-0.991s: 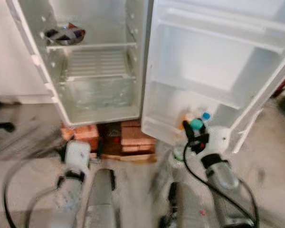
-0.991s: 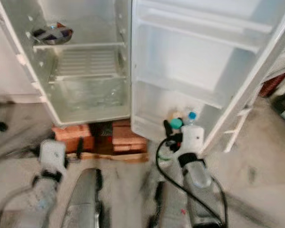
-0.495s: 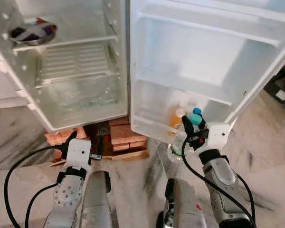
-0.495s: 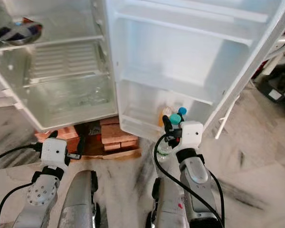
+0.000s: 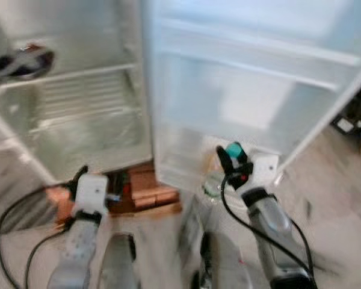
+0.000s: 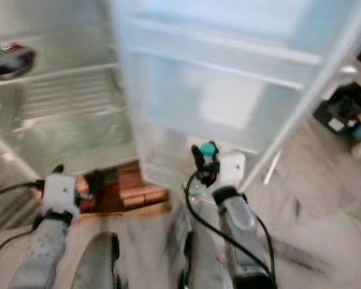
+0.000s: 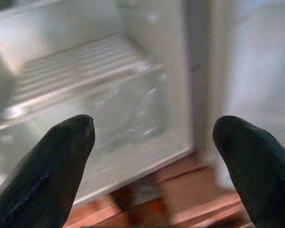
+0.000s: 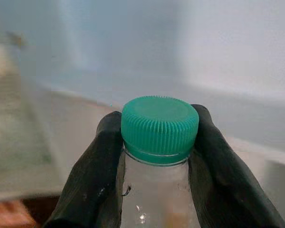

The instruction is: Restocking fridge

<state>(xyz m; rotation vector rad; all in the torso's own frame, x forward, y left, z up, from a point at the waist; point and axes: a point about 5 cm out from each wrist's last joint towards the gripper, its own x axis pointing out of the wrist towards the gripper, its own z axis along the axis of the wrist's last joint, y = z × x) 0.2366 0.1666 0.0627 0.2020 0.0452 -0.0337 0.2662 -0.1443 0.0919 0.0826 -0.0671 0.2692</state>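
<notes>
My right gripper [image 5: 231,158] is shut on the neck of a clear bottle [image 8: 154,190] with a green cap [image 8: 160,128]. It holds the bottle upright just in front of the lowest shelf [image 5: 180,174] of the open fridge door. The bottle's body [image 5: 213,183] hangs below the black fingers [image 8: 92,185]. My left gripper [image 7: 154,137] is open and holds nothing. It is low, facing the fridge's bottom compartment and its clear drawer [image 7: 118,109]. The views are blurred.
A dark bowl [image 5: 21,60] sits on the fridge's upper shelf, above a wire rack [image 5: 84,99]. The fridge stands on red bricks [image 5: 144,183]. Dark items [image 6: 340,117] lie on the floor to the right, past the door's edge.
The whole picture has shifted left and blurred, so the camera has moved. My right gripper still grips the green-capped bottle by the door's lowest shelf. The left gripper stays open.
</notes>
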